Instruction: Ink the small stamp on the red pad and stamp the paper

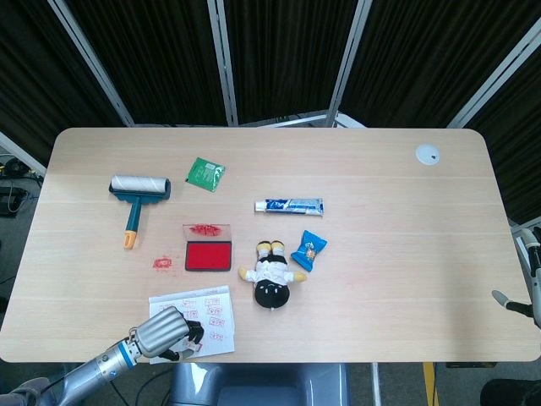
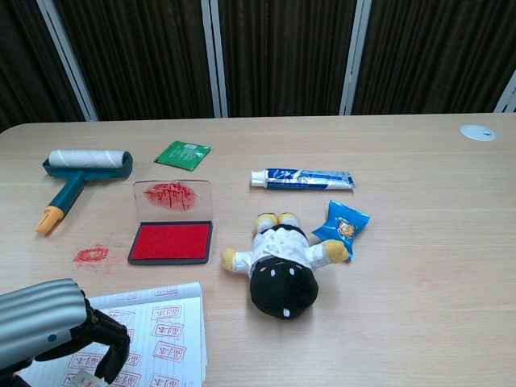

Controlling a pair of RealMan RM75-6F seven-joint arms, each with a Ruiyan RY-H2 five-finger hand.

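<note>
Chest view: paper (image 2: pixel 161 330) bears red, unreadable stamp marks.

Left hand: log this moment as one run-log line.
left hand: over paper, fingers curled | small stamp: in left hand | red pad: open, untouched | right hand: state unclear

The left hand (image 1: pixel 162 331) is hovering over the near left corner of the paper (image 1: pixel 211 315), its fingers curled above the sheet, which is carrying rows of red stamp marks. The open red pad (image 1: pixel 208 256) is lying just beyond the paper, with a red smear (image 1: pixel 161 263) to its left and a plush doll (image 1: pixel 271 279) to its right. The right hand (image 1: pixel 510 301) is only partly showing at the table's (image 1: pixel 397 254) right edge, too little to tell how its fingers are lying.
</note>
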